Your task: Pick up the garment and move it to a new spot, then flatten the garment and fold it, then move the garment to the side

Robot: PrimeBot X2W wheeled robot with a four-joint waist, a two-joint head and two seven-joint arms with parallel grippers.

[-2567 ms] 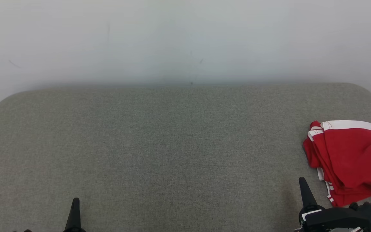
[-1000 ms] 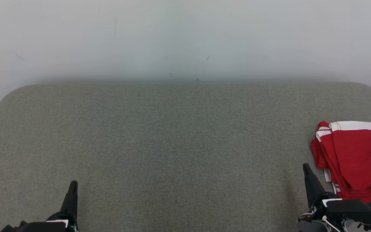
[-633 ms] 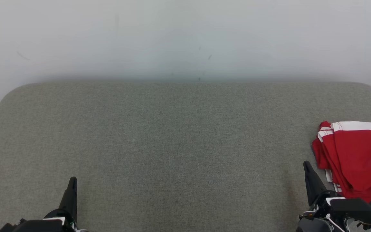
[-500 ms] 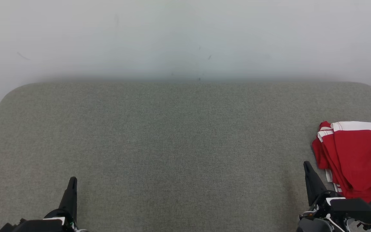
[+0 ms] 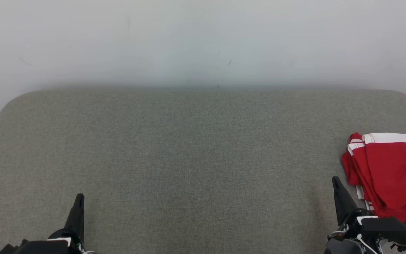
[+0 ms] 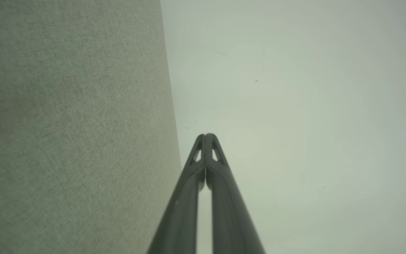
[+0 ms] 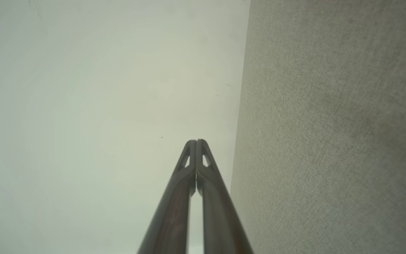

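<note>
While the 2 pairs of jaws are pressed together and hold nothing, the left jaws and right jaws point away over the grey fabric tabletop. Just right of the right jaws, slightly beyond their tips, lies the folded red-and-white garment. Farther off stands a pale wall.

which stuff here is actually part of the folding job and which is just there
Part of the job:
- red and white garment, lying folded at the right
- right hand, shut, empty, just left of the garment
- left hand, shut, empty, far from it

Just there:
- grey fabric surface under everything
- pale wall behind
</note>
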